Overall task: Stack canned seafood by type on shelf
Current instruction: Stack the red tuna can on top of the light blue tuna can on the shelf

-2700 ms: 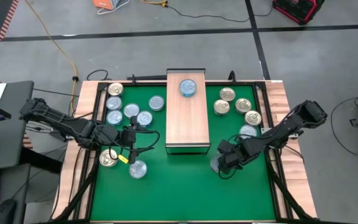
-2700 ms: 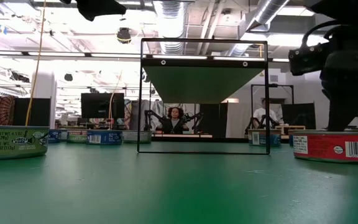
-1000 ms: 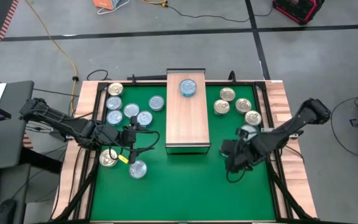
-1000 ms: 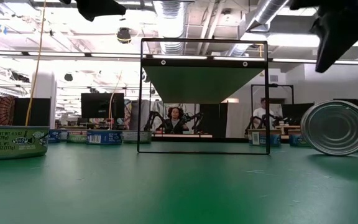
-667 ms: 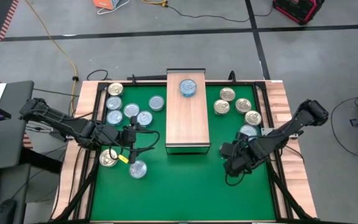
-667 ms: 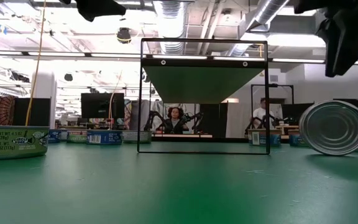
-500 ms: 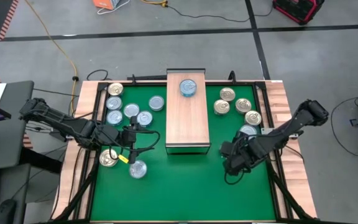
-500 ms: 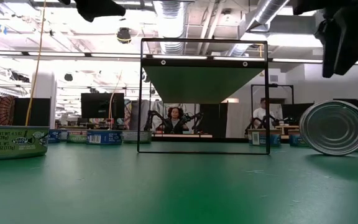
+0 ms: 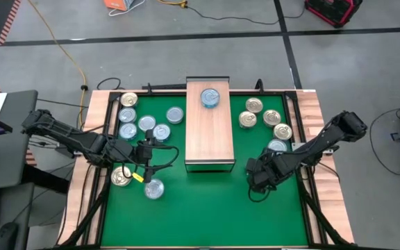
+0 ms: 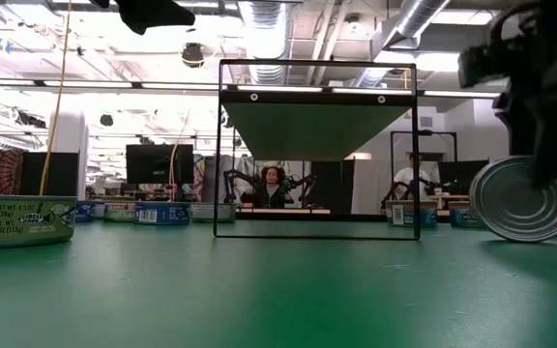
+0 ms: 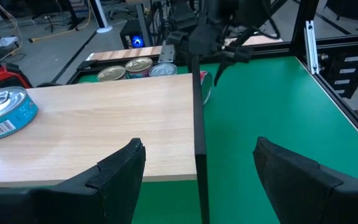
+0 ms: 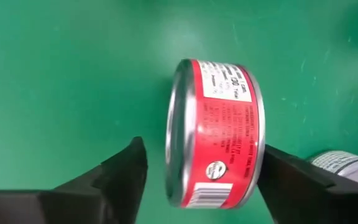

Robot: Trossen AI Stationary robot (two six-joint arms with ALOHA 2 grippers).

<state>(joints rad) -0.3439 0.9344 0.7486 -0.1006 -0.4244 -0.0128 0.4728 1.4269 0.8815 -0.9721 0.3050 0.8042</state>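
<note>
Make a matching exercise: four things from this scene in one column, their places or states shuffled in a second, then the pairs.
Column one:
1. red-label can
2. blue can
3. left end effector
4. right end effector

Column two:
A. open, left of the shelf
B. flat on the shelf top
C. tipped on its edge on the green mat
D. open, over the tipped can

Pairs: 1-C, 2-B, 3-A, 4-D
</note>
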